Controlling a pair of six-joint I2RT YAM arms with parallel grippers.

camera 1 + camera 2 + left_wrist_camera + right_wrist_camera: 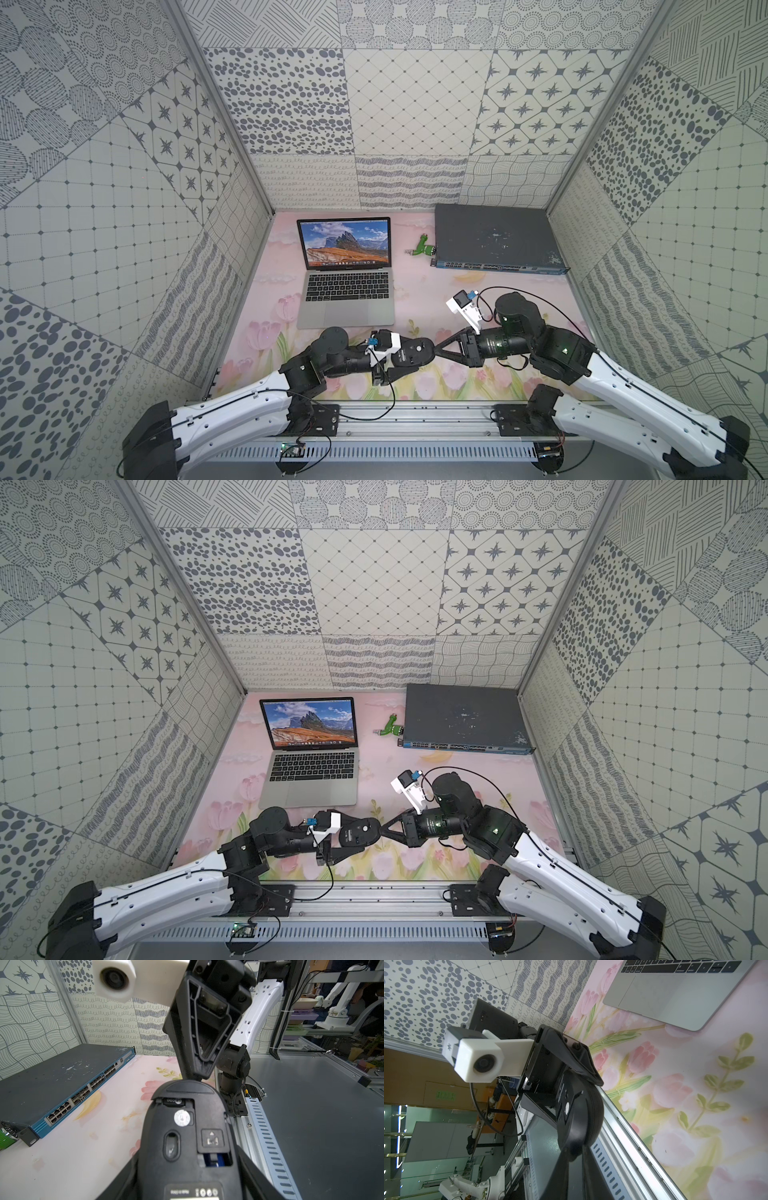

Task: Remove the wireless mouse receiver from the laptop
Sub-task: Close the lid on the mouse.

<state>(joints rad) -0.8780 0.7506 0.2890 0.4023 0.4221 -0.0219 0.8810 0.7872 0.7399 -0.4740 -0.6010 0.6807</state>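
Both at the black mouse point(417, 351): left gripper point(399, 358) tight around it, right gripper point(436, 348) closed at its end.

Nothing is legible: markings on the laptop point(347, 309) and the label point(193, 1191) on the mouse point(187, 1142) are blurred.

Both top views are looking steeply down from high over the near rail point(415, 419), taking in the whole table point(415, 282), from the laptop point(347, 291) across to the network switch point(494, 237). The left wrist camera point(481, 1064) is peering closely past its pincer point(187, 1151) at the mouse point(187, 1126); the right wrist camera point(114, 978) is facing it from the opposite side, sharing that mouse.
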